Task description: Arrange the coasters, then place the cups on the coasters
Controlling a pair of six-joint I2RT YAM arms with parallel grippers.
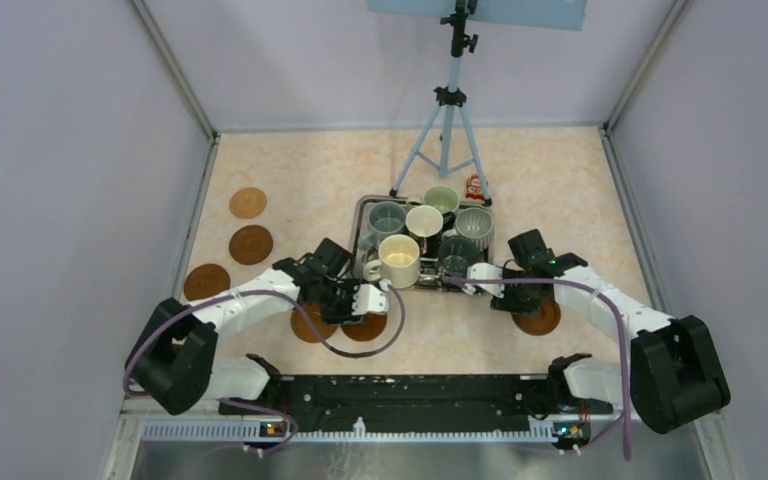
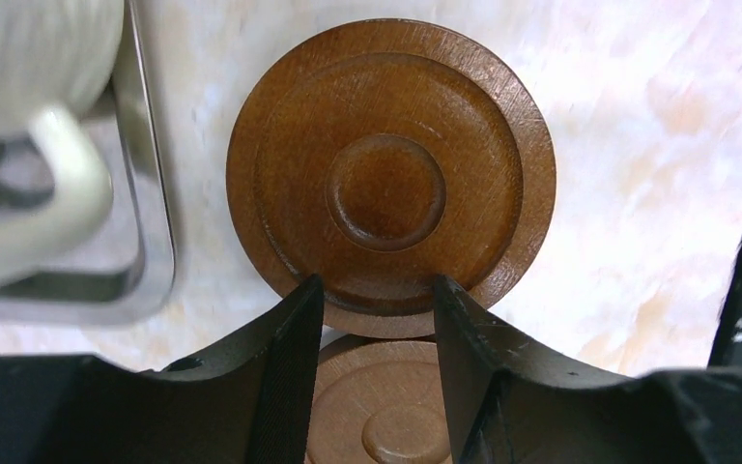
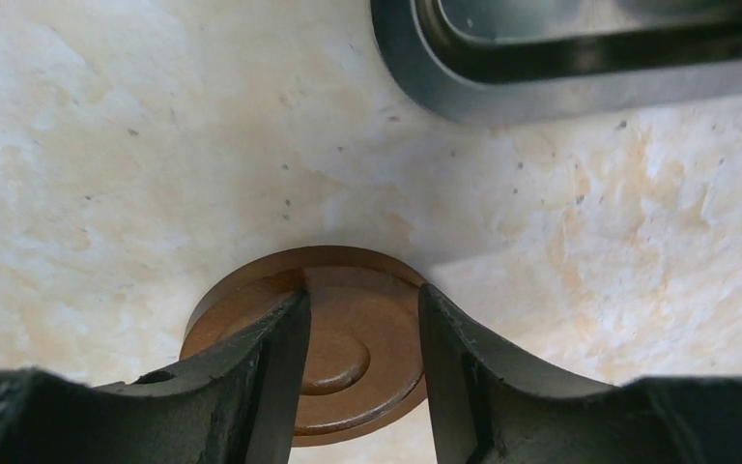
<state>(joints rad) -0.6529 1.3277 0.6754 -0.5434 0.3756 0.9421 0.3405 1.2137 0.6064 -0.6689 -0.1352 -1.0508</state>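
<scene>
1. Steel tray [image 1: 361, 230]: at mid-table, taken as the reference for every entry. It holds all six cups.
2. Cups, near side of the tray: large cream mug [image 1: 398, 260] at the left, dark teal-grey mug [image 1: 457, 252] at the right.
3. Cups, far side of the tray: grey-blue mug [image 1: 387, 217], white mug [image 1: 423, 220] and ribbed grey mug [image 1: 474, 222], with the pale green mug [image 1: 441, 200] farthest back. No cup stands on a coaster.
4. Row of three coasters [image 1: 251, 244]: well to the left of the tray, each apart from the next.
5. Inner coaster [image 1: 368, 328] and outer coaster [image 1: 312, 322]: just off the tray's near-left corner, side by side and touching.
6. Lone coaster [image 1: 538, 316]: off the tray's near-right corner.
7. Left gripper [image 2: 377, 290]: jaws narrowly apart with nothing between them. The tips sit over the inner coaster's rim where it meets the outer coaster.
8. Right gripper [image 3: 359, 295]: jaws narrowly apart and holding nothing, one finger over the lone coaster's face and the other at its edge. Whether the tips touch it cannot be told.
</scene>
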